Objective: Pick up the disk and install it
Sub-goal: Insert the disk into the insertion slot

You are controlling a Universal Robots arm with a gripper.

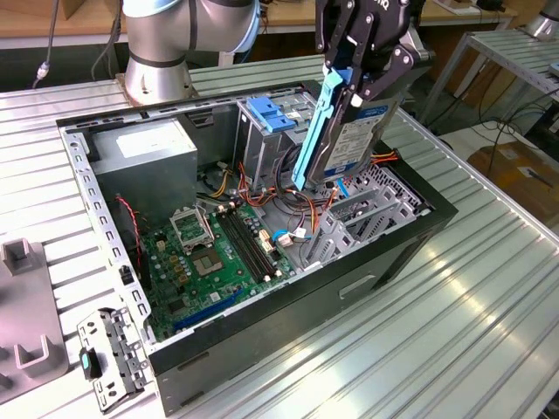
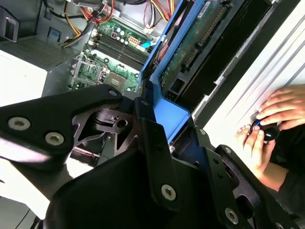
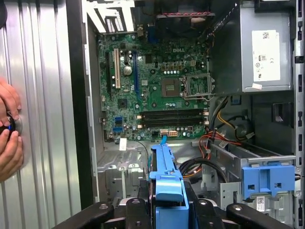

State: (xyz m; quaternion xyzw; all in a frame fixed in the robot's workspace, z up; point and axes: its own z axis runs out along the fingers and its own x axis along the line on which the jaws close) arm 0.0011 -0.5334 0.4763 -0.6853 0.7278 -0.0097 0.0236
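The disk is a dark drive in a bright blue carrier. It hangs tilted, nearly on end, over the open computer case, above the cables and the metal bay at the exterior view's right. My gripper is shut on its upper end, black fingers on either side of the carrier. In the second wrist view the carrier's rounded blue end sits between the fingers, and the disk shows its green circuit side. The first wrist view has the blue carrier reaching from the gripper toward the motherboard.
Inside the case lie a green motherboard, a grey power supply, loose cables and a tall grey cage topped by a blue latch plate. A person's hands rest on the ribbed table beside the case. A metal bracket lies beside the case.
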